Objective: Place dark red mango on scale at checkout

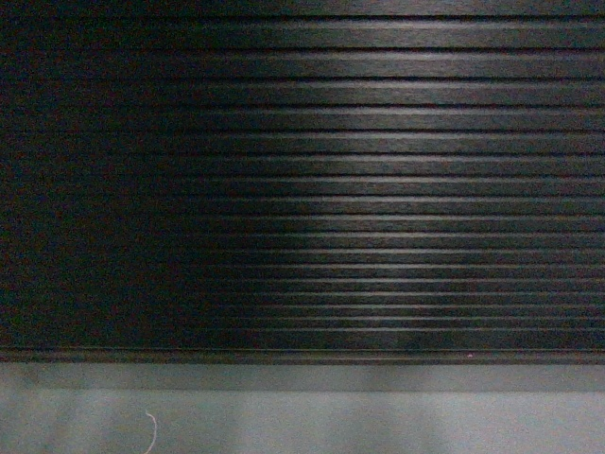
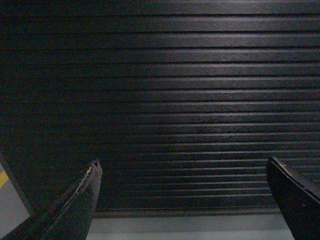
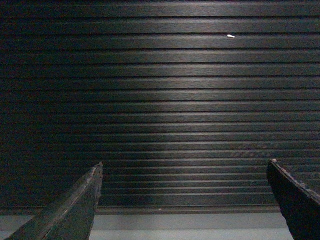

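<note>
Grey floor [image 1: 378, 421]; thin white thread, perhaps [image 1: 151, 433].

front: my head cam is filled w/ checkout [image 1: 378, 189] ribbed black slats, lit at right
below: grey floor [image 1: 378, 421] strip, thin white thread [image 1: 151, 432]

checkout [image 1: 378, 189] slatted front cut off by every head-view edge but the bottom, its top out of frame, left side lost in shadow, left gripper [image 2: 182, 167] and right gripper [image 3: 184, 167] fingers cropped at bottom edges
</note>
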Tool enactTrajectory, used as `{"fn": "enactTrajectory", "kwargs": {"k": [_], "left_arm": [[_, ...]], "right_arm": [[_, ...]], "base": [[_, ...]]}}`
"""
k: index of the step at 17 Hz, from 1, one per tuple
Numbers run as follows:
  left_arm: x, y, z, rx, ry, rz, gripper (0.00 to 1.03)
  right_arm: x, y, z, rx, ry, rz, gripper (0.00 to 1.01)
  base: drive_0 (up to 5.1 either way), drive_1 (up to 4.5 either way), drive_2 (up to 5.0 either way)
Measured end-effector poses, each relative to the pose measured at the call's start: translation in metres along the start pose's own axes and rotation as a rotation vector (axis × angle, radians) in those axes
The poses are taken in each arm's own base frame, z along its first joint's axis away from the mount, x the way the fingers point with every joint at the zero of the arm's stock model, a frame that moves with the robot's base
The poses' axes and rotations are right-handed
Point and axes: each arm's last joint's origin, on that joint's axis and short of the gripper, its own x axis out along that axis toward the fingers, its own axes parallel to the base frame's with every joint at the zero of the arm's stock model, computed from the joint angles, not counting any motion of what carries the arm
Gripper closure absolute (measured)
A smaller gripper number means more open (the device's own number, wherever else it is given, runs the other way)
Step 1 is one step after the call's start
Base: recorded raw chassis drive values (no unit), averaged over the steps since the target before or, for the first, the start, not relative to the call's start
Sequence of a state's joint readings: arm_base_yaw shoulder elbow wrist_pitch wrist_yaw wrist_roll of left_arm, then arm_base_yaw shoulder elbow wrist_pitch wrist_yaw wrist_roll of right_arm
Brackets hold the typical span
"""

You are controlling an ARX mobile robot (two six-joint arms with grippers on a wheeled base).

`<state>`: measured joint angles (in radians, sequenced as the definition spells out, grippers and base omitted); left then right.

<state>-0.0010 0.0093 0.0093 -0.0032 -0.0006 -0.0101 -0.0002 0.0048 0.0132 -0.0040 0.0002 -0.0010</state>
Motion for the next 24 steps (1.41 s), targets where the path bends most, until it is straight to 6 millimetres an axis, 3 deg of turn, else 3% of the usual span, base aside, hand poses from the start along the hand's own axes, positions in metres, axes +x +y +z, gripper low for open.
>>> {"fn": "enactTrajectory", "kwargs": {"k": [24], "left_arm": [[0.0, 0.0, 0.0, 0.0, 0.0, 0.0, 0.05]], "right_arm": [[0.0, 0.0, 0.0, 0.0, 0.0, 0.0, 0.03]], "base": [[0.0, 1.39, -1.3]]}}
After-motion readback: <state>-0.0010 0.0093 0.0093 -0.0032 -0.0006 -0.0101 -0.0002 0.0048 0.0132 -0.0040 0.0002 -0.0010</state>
